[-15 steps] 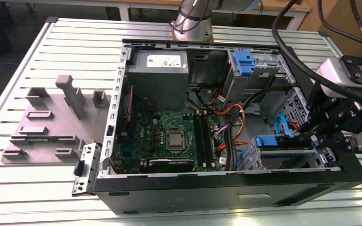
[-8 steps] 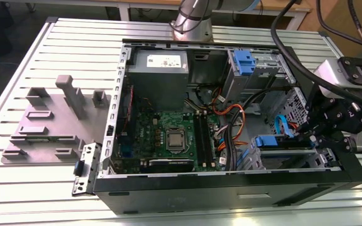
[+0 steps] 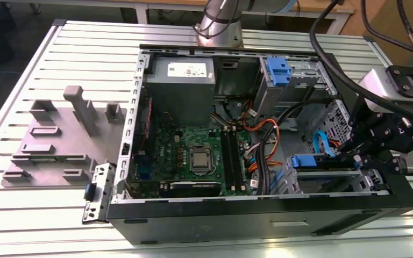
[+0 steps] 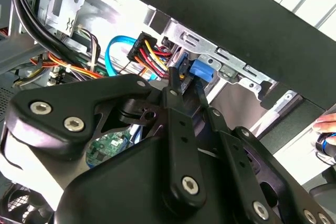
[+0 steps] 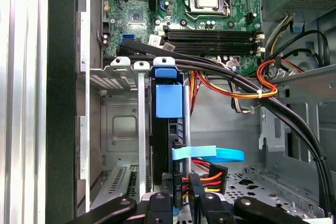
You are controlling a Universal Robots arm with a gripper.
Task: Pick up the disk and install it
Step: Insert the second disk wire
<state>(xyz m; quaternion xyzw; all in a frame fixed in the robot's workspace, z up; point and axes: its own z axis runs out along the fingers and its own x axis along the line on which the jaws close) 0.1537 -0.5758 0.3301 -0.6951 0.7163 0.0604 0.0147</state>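
Disk in the bay

We see the black gripper (image 5: 185, 195) closed on the blue-bracketed dark disk (image 5: 169, 124), its long axis along the grey metal drive cage (image 5: 118, 129).

We see a black computer case (image 3: 264, 217) on a pale, ribbed metal table (image 3: 63, 215). Inside lies a green motherboard (image 3: 192, 156) beside a grey power supply box (image 3: 180, 86) bearing a small white label. The disk (image 5: 169, 100) shows a bright blue plastic bracket over a dark body, seated in a silver-grey cage (image 5: 118, 129). A light blue flat cable (image 5: 210, 154) curls near red, yellow, orange and black wires (image 5: 231, 85). The gripper (image 4: 184, 85) is matte black with silver screws. A grey fixture block (image 3: 56, 140) sits on the table.
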